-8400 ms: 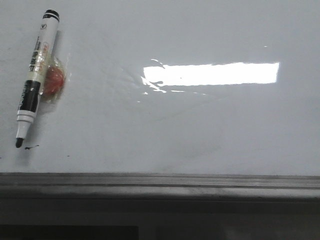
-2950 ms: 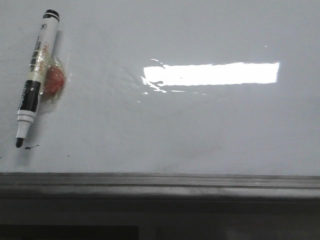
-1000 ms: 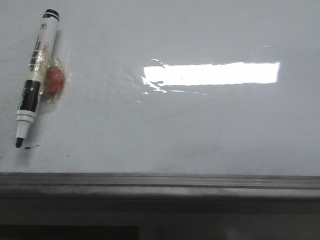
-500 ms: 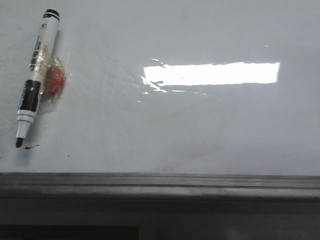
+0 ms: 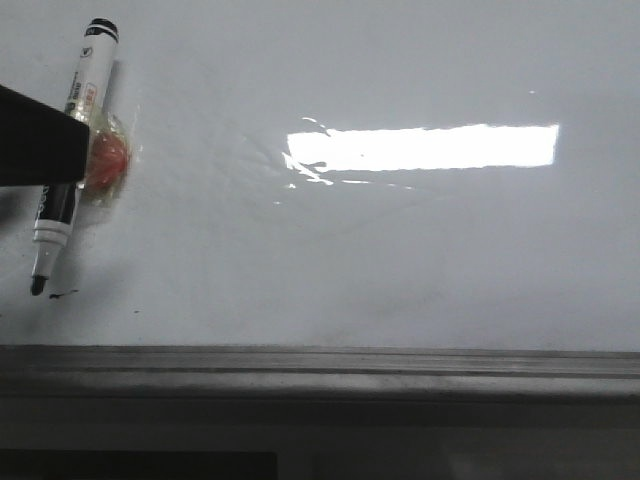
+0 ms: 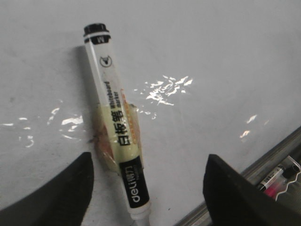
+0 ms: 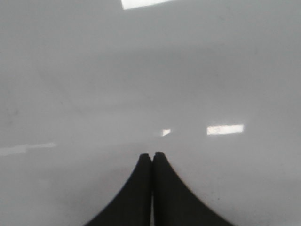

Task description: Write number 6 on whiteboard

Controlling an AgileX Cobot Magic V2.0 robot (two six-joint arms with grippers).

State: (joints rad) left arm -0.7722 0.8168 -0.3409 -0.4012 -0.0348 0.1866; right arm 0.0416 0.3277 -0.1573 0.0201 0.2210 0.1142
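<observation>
Glossy white-grey, the whiteboard (image 5: pixel 400 260) fills the front view, with a bright rectangular glare (image 5: pixel 420 147) right of centre and a grey frame edge (image 5: pixel 320 362) along the near side. No drawn 6 shows on it anywhere; only tiny ink specks (image 5: pixel 62 294) sit near the marker's tip. The marker (image 5: pixel 62 205) lies at the far left, uncapped, its black tip pointing toward the frame and its black end away from it. A small red lump in clear wrap (image 5: pixel 108 160) touches the marker's right side. A dark block, part of the left arm (image 5: pixel 40 148), reaches in from the left edge and covers the middle of the marker's barrel; the rest of the arm is cut off.

From the left wrist, the left gripper (image 6: pixel 148 188) is spread wide, one finger on each side of the marker (image 6: pixel 117 141), neither touching it. The marker's tip is cut off at the picture's edge. Yellowish tape or wrap (image 6: pixel 113 141) clings round the barrel; what it is cannot be told. Beyond the frame (image 6: pixel 244 172), a second pen (image 6: pixel 277 174) lies partly hidden.

From the right wrist, the right gripper (image 7: pixel 152 162) has its fingers pressed together with nothing between them, over bare, blurred board (image 7: pixel 141 80).
</observation>
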